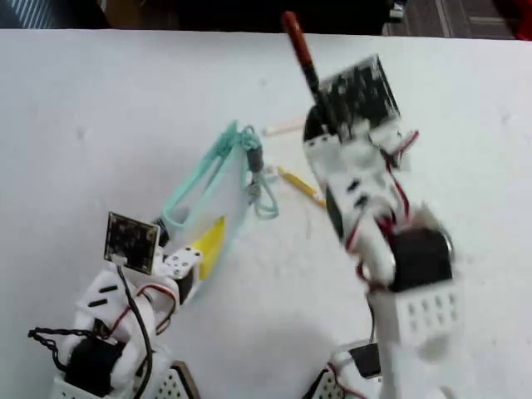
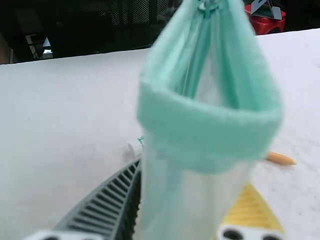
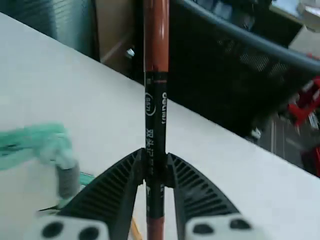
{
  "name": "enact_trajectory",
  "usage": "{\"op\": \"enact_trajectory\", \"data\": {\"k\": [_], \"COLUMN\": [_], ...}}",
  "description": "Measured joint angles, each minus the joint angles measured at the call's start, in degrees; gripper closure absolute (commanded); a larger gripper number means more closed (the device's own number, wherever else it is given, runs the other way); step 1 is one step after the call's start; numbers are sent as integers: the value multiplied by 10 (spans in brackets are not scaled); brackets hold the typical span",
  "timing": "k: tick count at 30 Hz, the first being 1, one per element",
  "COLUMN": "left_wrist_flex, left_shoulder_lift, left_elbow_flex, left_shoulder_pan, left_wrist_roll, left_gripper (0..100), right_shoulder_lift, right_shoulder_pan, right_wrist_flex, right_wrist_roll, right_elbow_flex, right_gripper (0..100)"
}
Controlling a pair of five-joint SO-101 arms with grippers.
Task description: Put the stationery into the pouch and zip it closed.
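We see the pouch [image 1: 212, 179], a soft mint-green case with clear, filmy sides and a matching zipper. It is held up on edge near the middle of the white tabletop [image 1: 75, 125], mouth gaping, with one cloth-bound end pinched by our left hand [image 2: 190, 177] between a ribbed grey finger and a yellow one. Our right hand [image 3: 155, 160] clamps ribbed black fingers on a slim round marker [image 3: 156, 75], black-barrelled and red-capped, raised toward the tabletop's far edge, while a yellow pencil [image 1: 301, 184] lies flat just beside the pouch.
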Motion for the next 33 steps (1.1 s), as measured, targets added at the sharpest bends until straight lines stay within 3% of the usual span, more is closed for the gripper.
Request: {"op": "enact_trajectory", "data": {"k": [8, 14, 21, 33], "left_wrist_flex": [0, 0, 0, 0], "left_shoulder_lift": [-1, -1, -1, -1], "left_elbow_flex": [4, 10, 11, 11], "left_shoulder_pan": [38, 43, 43, 43], "left_wrist_roll": [-7, -19, -19, -19], "left_gripper": [774, 774, 774, 774], "right_shoulder_lift": [-62, -41, -39, -106], "right_shoulder_pan": [-213, -353, -364, -278], "right_wrist_flex": [44, 40, -76, -279], "right_wrist_roll": [0, 0, -55, -135], "right_elbow_flex": [-125, -128, 4, 238], "right_gripper": [981, 981, 981, 981]}}
